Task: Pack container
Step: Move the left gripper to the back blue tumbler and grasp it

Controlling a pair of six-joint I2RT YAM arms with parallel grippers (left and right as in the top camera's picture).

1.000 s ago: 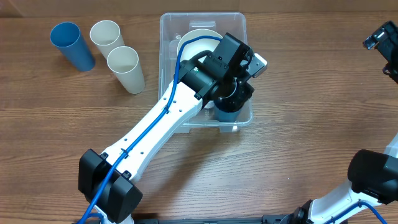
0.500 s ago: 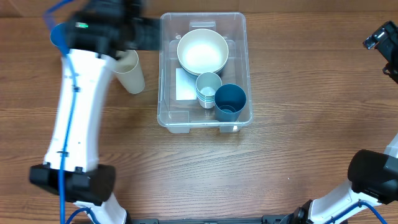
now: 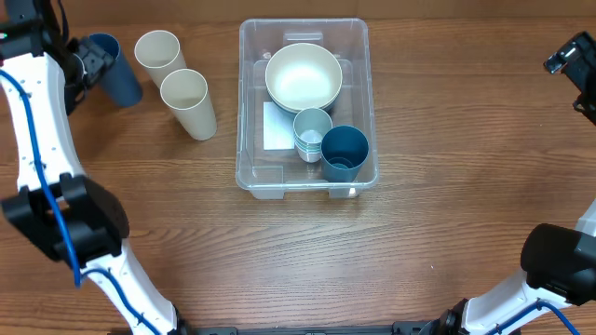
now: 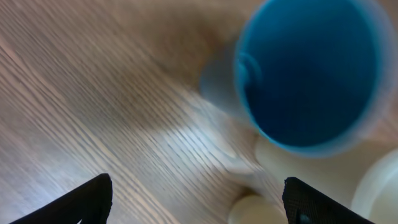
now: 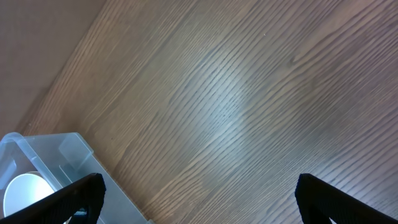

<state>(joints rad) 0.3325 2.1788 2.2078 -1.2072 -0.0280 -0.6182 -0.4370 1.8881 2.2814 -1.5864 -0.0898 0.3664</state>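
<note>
The clear container (image 3: 250, 112) sits mid-table and holds a cream bowl (image 3: 303, 76), a pale cup (image 3: 312, 130) and a dark blue cup (image 3: 344, 152); a white label (image 3: 276, 126) shows on its bottom. A blue cup (image 3: 116, 74) and two cream cups (image 3: 158, 54) (image 3: 189, 100) stand at the far left. My left gripper (image 3: 79, 65) is open and empty, just left of the blue cup, which looks blurred in the left wrist view (image 4: 308, 68). My right gripper (image 3: 573, 70) is open and empty at the far right edge.
The container's corner (image 5: 46, 162) with the bowl shows at the lower left of the right wrist view. Bare wooden table (image 3: 419, 233) lies right of and in front of the container.
My left arm has swung from over the container to the far left, leaving the dark blue cup in the container. It now hovers by the blue cup. The right arm has not moved.
</note>
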